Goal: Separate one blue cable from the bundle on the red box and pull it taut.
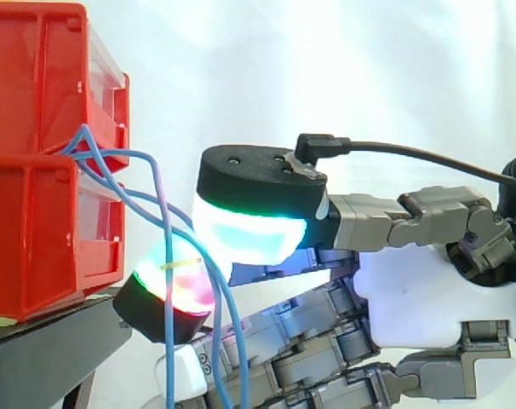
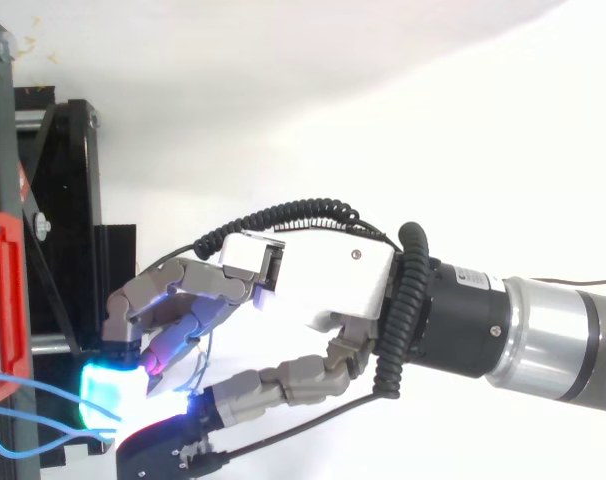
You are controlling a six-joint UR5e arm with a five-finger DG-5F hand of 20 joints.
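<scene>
Several thin blue cables [image 1: 122,156] come out between the two stacked red bins [image 1: 37,213] and sag down in loose loops. My hand [image 1: 437,298] reaches in from the right, its fingers curled towards the bins. The cyan-glowing thumb pad [image 1: 249,230] sits above a red-green fingertip pad [image 1: 169,285], and the cables run down between and in front of them. From above, the hand [image 2: 323,280] has its cyan fingertip [image 2: 108,390] and thumb closed together where two blue cables [image 2: 43,395] pass. The cables hang slack below the hand.
The red bins [image 2: 3,290] stand on a black stand [image 1: 54,349] at the left, its frame [image 2: 63,200] visible from above. A white curtain lies behind. The arm fills the right side of both views.
</scene>
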